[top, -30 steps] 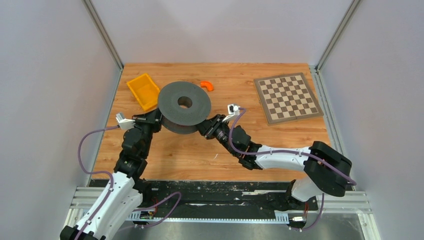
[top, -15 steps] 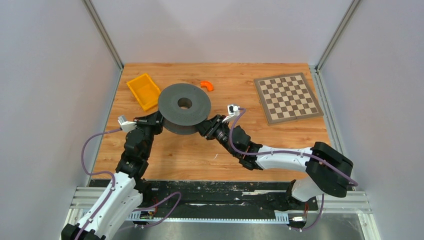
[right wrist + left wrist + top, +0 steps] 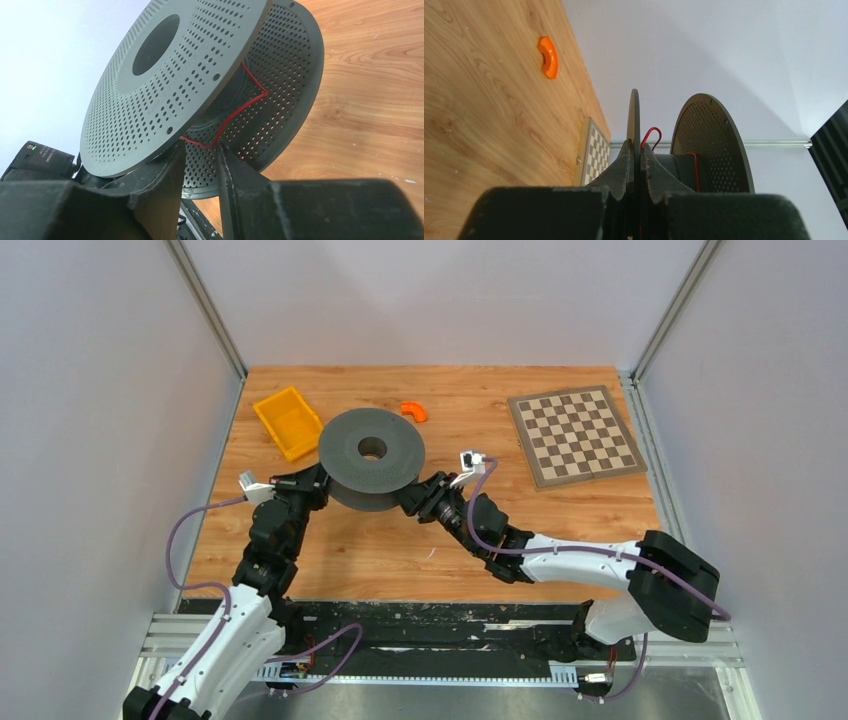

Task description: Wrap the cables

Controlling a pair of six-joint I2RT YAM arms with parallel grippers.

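A dark grey perforated spool (image 3: 372,455) hangs tilted above the table between both arms. My left gripper (image 3: 634,150) is shut on the rim of one flange (image 3: 634,115). The cable, a thin red wire (image 3: 240,107), runs over the hub between the two flanges and shows as a small loop (image 3: 651,135) in the left wrist view. My right gripper (image 3: 200,147) sits at the spool's other side, its jaws apart. The wire crosses just in front of its fingertips, with nothing pinched between them. The spool hides most of the winding.
A yellow bin (image 3: 287,422) lies at the back left beside the spool. A small orange curved piece (image 3: 414,411) sits behind the spool. A checkerboard (image 3: 574,434) lies at the back right. Grey walls close in three sides.
The right gripper's jaws have parted. The spool has shifted slightly to the right, and the right arm's elbow has moved outward. The left grip on the flange is unchanged.
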